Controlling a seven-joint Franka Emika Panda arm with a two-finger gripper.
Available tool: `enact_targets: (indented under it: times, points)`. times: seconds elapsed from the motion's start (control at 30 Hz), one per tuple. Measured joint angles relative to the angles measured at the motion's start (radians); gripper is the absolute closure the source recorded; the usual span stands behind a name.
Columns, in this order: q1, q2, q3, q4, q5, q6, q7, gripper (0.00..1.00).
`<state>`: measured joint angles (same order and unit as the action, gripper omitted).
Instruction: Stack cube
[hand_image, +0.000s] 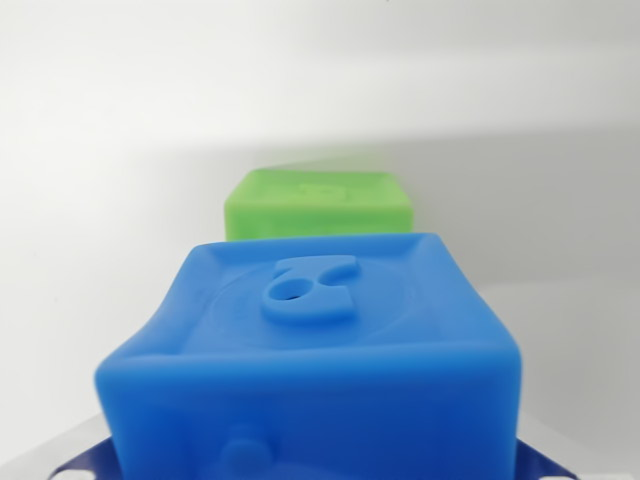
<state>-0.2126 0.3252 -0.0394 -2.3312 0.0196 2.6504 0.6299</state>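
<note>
A blue cube (320, 350) fills the lower half of the wrist view, very close to the camera. Its top face carries a raised emblem with a small hole. Behind it, farther off on the white surface, sits a green cube (318, 205), whose lower part is hidden by the blue one. The two cubes look apart in depth. Pale grey blurred shapes at the bottom corners, one at the wrist view's left (40, 455), flank the blue cube. They may be the gripper's fingers, but no fingertip shows clearly, so I cannot tell whether the blue cube is held.
A white surface (110, 180) spreads around both cubes, with a soft shadow band behind the green cube. Small dark-blue slivers show under the blue cube's lower corners.
</note>
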Motion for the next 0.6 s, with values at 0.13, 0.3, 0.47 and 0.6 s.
enact_targets:
  times: [0.13, 0.3, 0.47, 0.6]
  points:
    - [0.0, 0.016, 0.0, 0.001, 0.001, 0.015, -0.001, 1.0]
    - [-0.001, 0.034, 0.001, 0.003, 0.003, 0.032, -0.002, 1.0]
    - [-0.001, 0.049, 0.002, 0.005, 0.004, 0.044, -0.003, 1.0]
    - [-0.001, 0.057, 0.003, 0.006, 0.005, 0.051, -0.003, 1.0]
